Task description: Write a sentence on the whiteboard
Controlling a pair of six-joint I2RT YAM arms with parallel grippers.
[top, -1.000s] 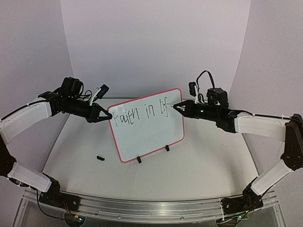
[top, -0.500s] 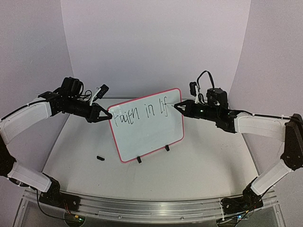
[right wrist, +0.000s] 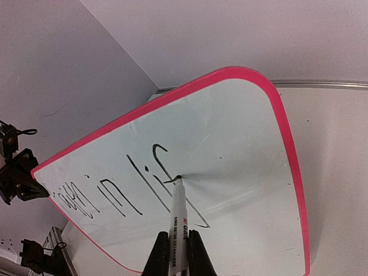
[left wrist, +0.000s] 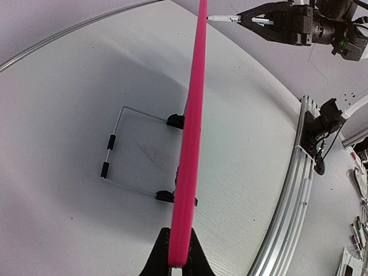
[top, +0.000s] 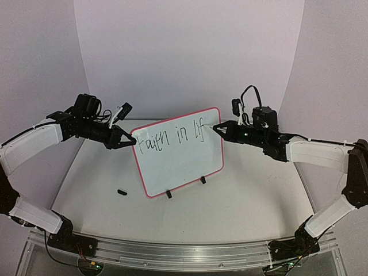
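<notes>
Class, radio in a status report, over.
Left gripper shut on whiteboard edge. Right gripper shut on marker, tip on board. Small black object on table, clear of board.

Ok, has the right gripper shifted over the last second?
Yes, slightly. The right gripper, shut on the marker, has edged rightward in the top view, closer to the pink right edge of the whiteboard.

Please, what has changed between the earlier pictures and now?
The right gripper, shut on a thin white marker pen, shifted very slightly to its own right, near the top of the large white board with the pink-red frame. Nothing was taken or released. The left gripper stays shut on the board's left edge; board, writing and the small black piece on the table have not moved.
</notes>
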